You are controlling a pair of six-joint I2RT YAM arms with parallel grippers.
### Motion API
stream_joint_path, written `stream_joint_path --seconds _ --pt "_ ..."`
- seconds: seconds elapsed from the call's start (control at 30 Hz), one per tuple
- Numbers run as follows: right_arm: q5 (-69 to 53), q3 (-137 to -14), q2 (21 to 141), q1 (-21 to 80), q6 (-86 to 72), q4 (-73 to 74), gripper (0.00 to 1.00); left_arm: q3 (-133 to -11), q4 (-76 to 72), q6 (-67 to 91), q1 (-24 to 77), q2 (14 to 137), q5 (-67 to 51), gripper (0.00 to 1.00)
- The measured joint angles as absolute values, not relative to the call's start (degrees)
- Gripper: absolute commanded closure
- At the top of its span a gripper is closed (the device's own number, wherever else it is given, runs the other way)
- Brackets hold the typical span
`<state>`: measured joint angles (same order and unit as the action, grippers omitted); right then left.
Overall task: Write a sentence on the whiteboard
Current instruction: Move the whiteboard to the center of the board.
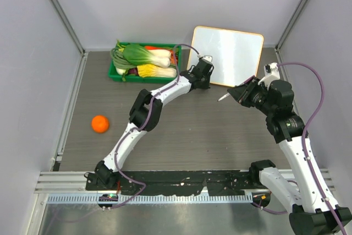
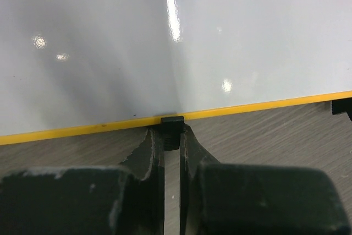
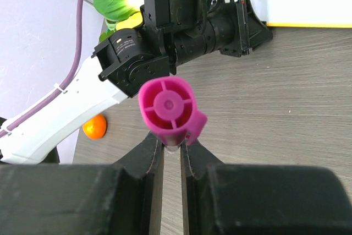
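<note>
The whiteboard [image 1: 231,50] stands at the back right, glossy white with an orange-yellow rim; its face is blank and no sentence shows on it. My left gripper [image 1: 204,65] is at its lower left edge. In the left wrist view the gripper [image 2: 171,137] is shut on the board's small black foot [image 2: 171,122] below the yellow rim [image 2: 264,105]. My right gripper [image 1: 243,93] is shut on a marker [image 1: 224,97] in front of the board. In the right wrist view the marker's magenta end [image 3: 168,108] sits between the fingers [image 3: 148,152].
A green tray [image 1: 115,72] of vegetables stands at the back, left of the board. An orange [image 1: 100,124] lies on the table's left side, also in the right wrist view [image 3: 94,126]. Grey walls close in the sides and back.
</note>
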<state>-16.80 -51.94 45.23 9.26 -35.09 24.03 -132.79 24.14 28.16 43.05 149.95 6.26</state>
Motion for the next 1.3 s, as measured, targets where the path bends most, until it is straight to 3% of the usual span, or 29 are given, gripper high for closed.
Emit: stream_joint_path --seconds 1.3 --pt "-21.4 -50.7 33.9 9.2 -37.9 26.3 0.99 -58.6 14.6 40.1 56.2 100.5 23.9 1.00"
